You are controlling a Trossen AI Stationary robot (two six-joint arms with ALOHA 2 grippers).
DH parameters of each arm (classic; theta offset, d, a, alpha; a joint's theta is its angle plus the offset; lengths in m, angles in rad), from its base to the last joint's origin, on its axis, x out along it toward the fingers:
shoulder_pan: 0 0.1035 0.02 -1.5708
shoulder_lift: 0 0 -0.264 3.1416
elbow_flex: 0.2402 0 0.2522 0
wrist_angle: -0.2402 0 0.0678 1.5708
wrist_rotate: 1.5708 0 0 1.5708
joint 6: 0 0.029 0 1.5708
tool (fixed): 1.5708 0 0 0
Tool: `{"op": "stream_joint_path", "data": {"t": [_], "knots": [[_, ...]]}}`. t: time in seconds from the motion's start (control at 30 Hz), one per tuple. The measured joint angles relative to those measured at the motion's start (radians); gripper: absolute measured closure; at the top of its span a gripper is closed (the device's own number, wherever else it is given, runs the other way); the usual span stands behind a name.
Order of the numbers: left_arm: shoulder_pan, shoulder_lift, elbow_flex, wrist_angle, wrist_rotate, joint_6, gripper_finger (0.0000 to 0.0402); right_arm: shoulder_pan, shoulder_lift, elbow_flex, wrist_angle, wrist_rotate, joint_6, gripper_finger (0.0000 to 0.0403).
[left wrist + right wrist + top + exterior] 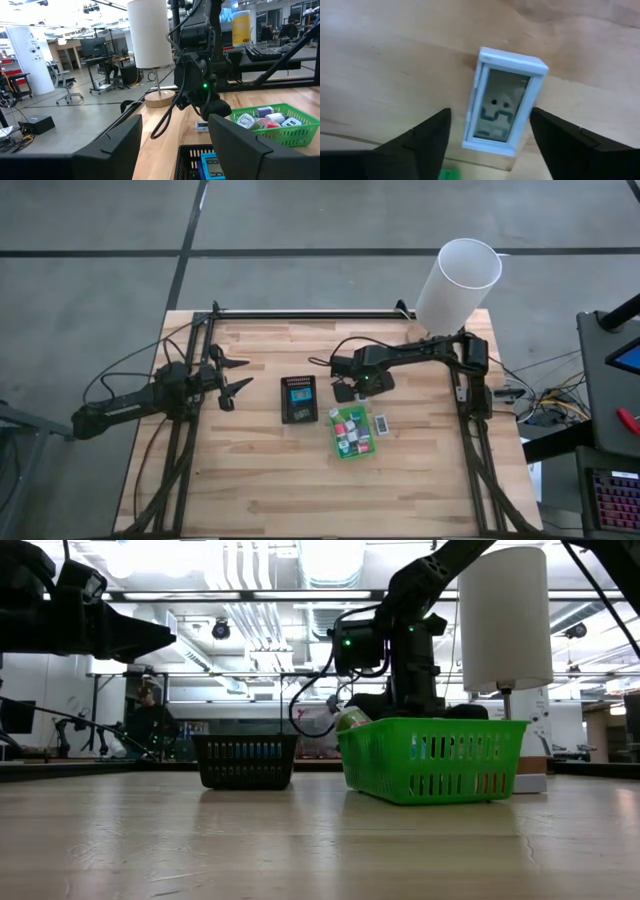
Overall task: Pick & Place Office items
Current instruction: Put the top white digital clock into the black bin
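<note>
Left end effector (232, 380) idle over tabletop (260, 480) left of black tray (297, 399), fingers apart; right end effector (490, 132) fingers apart, straddling small white digital display lying flat on tabletop just beside green tray (351, 432); risk: off-centre closure skews or pushes display; long axis runs lengthwise between fingers, window face up.
</note>
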Motion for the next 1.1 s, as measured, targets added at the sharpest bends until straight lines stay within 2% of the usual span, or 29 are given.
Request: {"op": "stream_joint_path", "data": {"t": [0.3,0.47,0.77,0.9,1.1], "knots": [[0.000,0.000,0.000,0.000,0.000,0.000,0.0168,0.000,-0.014,-0.002,0.030,0.017,0.000,0.0224],[0.000,0.000,0.000,0.000,0.000,0.000,0.0167,0.000,-0.023,-0.002,0.043,0.030,-0.003,0.0264],[0.000,0.000,0.000,0.000,0.000,0.000,0.0167,-0.006,-0.072,-0.002,0.072,0.066,-0.023,0.0261],[0.000,0.000,0.000,0.000,0.000,0.000,0.0167,-0.024,-0.137,-0.002,0.072,0.111,-0.058,0.0264],[0.000,0.000,0.000,0.000,0.000,0.000,0.0167,-0.057,-0.259,-0.002,0.083,0.124,-0.150,0.0266]]}}
